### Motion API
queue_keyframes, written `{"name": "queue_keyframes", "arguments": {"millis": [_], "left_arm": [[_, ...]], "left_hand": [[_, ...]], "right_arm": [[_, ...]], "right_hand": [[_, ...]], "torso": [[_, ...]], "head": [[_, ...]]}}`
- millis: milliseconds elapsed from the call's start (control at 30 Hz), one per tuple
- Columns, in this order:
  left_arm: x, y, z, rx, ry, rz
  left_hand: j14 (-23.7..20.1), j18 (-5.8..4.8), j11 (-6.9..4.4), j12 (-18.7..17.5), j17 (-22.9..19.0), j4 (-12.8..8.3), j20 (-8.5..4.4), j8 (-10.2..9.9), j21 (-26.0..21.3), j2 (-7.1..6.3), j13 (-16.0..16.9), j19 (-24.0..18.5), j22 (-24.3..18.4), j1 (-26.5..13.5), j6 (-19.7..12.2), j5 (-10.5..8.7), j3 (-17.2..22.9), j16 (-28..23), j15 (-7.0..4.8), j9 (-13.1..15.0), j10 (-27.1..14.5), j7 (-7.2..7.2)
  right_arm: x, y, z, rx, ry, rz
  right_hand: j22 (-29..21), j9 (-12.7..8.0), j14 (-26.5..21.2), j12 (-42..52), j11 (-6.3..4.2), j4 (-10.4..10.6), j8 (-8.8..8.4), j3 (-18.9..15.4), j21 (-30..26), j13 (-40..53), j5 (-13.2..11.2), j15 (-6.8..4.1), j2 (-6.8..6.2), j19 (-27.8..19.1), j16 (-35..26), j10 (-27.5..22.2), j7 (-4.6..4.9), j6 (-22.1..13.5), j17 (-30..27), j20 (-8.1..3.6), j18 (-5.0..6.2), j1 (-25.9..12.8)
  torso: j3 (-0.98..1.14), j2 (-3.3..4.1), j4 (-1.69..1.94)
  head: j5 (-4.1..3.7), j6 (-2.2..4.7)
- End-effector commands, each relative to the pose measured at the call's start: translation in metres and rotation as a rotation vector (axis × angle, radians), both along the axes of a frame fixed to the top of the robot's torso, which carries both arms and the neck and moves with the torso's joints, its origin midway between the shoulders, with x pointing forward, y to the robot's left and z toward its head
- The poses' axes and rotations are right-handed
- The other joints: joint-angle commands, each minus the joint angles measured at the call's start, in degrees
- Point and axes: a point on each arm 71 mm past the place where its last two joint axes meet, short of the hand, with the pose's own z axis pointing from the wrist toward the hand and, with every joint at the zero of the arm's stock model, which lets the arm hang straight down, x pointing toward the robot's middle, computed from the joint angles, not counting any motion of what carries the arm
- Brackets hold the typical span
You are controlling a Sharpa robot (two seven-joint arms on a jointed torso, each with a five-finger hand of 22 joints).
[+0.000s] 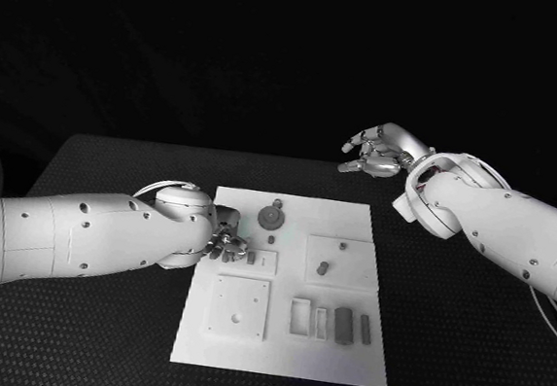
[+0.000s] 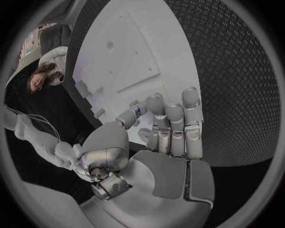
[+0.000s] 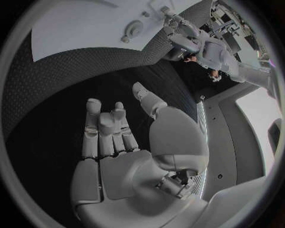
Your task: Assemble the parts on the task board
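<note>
left robot hand (image 1: 225, 240): fingertips bunched at the board's (image 1: 280, 351) left edge; what they touch or hold is too small to tell
parts (image 1: 330, 323): a round gear, square plates, rectangular trays, small cylinders
desk (image 1: 478, 380): near corners cut off by the picture's edge

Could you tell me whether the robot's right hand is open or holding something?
Open. The right hand hangs above the black table with its fingers apart and nothing in its palm.

White screw-dotted arms, thin cables, silver segmented fingers (image 2: 172, 128)
</note>
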Motion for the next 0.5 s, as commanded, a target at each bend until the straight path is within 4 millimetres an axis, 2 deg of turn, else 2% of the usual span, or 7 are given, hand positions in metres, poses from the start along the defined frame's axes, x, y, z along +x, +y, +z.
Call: {"name": "queue_keyframes", "arguments": {"millis": [33,100,167,200,233,333,500], "left_arm": [[-0.0043,-0.0004,-0.0064,0.021,0.033,-0.013],[-0.0043,0.0002,-0.0068,0.018,0.040,-0.008],[-0.0043,0.0011,-0.0071,0.019,0.044,-0.005],[-0.0042,0.0014,-0.0071,0.020,0.044,-0.004],[-0.0042,0.0017,-0.0072,0.019,0.046,-0.003],[-0.0043,0.0017,-0.0073,0.019,0.049,-0.003],[-0.0045,0.0017,-0.0075,0.018,0.053,-0.001]], "left_hand": [[-0.2,2.93,-0.80,0.1,-0.2,0.3,0.03,0.2,-0.3,-0.31,-0.2,-0.1,0.9,0.6,6.0,-0.15,-0.4,0.2,-0.05,-0.1,0.4,-5.68],[-0.2,2.86,-0.71,0.1,-0.4,0.8,0.09,0.1,-0.5,-0.94,-0.4,0.0,0.8,0.5,6.1,-1.78,-1.5,0.2,-0.03,-0.3,0.4,-5.64],[-0.2,2.76,-0.65,0.1,-0.6,1.8,0.14,0.0,-0.8,-0.76,-0.6,0.0,0.6,-0.8,6.1,-2.54,-2.4,0.1,0.01,-0.4,0.3,-5.57],[-0.3,2.76,-0.65,0.1,-0.8,2.3,0.10,-0.1,-1.0,-0.88,-0.8,-0.1,0.6,-1.8,6.0,-3.60,-2.9,0.1,-0.02,-0.5,0.2,-5.57],[-0.4,2.79,-0.67,0.1,-0.9,3.0,0.03,-0.1,-1.2,-1.62,-0.9,-0.1,0.5,-2.5,6.0,-6.02,-3.0,0.1,-0.08,-0.6,0.2,-5.58],[-0.5,2.78,-0.66,0.2,-1.1,4.0,-0.05,-0.2,-1.5,-2.65,-1.1,-0.1,0.5,-3.2,5.9,-7.72,-3.1,0.2,-0.17,-0.8,0.1,-5.54],[-0.6,2.73,-0.62,0.2,-1.3,4.9,-0.10,-0.2,-1.7,-3.45,-1.3,-0.1,0.6,-3.8,5.7,-8.46,-3.2,0.2,-0.25,-0.8,-0.1,-5.48]], "right_arm": [[-0.0007,0.0014,-0.0006,-0.002,0.006,0.016],[-0.0007,0.0012,-0.0006,-0.002,0.006,0.016],[-0.0007,0.0010,-0.0006,-0.002,0.006,0.016],[-0.0007,0.0006,-0.0006,-0.003,0.006,0.015],[-0.0007,0.0005,-0.0006,-0.003,0.006,0.015],[-0.0007,0.0006,-0.0006,-0.003,0.007,0.015],[-0.0008,0.0004,-0.0007,-0.003,0.007,0.016]], "right_hand": [[0.9,-0.1,-0.5,0.3,0.05,0.0,0.09,-0.2,-0.3,-0.1,-0.2,-0.02,0.51,0.0,-0.4,-0.2,0.41,0.1,-0.1,0.01,0.52,0.2],[0.9,-0.1,-0.5,0.3,0.05,0.0,0.09,-0.2,-0.3,-0.1,-0.2,-0.02,0.51,0.0,-0.4,-0.2,0.41,0.1,-0.1,0.01,0.52,0.2],[0.9,-0.1,-0.5,0.3,0.05,0.0,0.09,-0.2,-0.3,-0.1,-0.2,-0.02,0.51,0.0,-0.4,-0.2,0.41,0.1,-0.1,0.01,0.52,0.2],[0.9,-0.1,-0.5,0.3,0.05,0.0,0.09,-0.2,-0.3,-0.1,-0.2,-0.02,0.51,0.0,-0.4,-0.2,0.41,0.1,-0.1,0.01,0.52,0.2],[0.9,-0.1,-0.5,0.3,0.05,-0.1,0.09,-0.2,-0.3,-0.1,-0.2,-0.02,0.51,0.0,-0.4,-0.2,0.41,0.1,-0.1,0.01,0.52,0.2],[0.9,-0.1,-0.5,0.3,0.05,-0.1,0.09,-0.2,-0.3,-0.1,-0.2,-0.02,0.50,0.0,-0.4,-0.2,0.41,0.1,-0.1,0.01,0.52,0.2],[0.9,-0.1,-0.5,0.3,0.05,-0.1,0.08,-0.2,-0.3,-0.1,-0.2,-0.02,0.50,0.0,-0.4,-0.2,0.41,0.1,-0.1,0.02,0.52,0.2]], "torso": [[0.02,-0.01,0.00],[0.02,-0.01,0.00],[0.04,-0.01,-0.01],[0.04,-0.01,-0.02],[0.07,-0.01,-0.02],[0.06,0.00,-0.03],[0.03,0.01,0.01]], "head": [[-0.04,0.03],[-0.05,0.01],[-0.03,0.05],[0.01,0.02],[0.00,-0.03],[-0.05,-0.02],[-0.09,-0.03]]}}
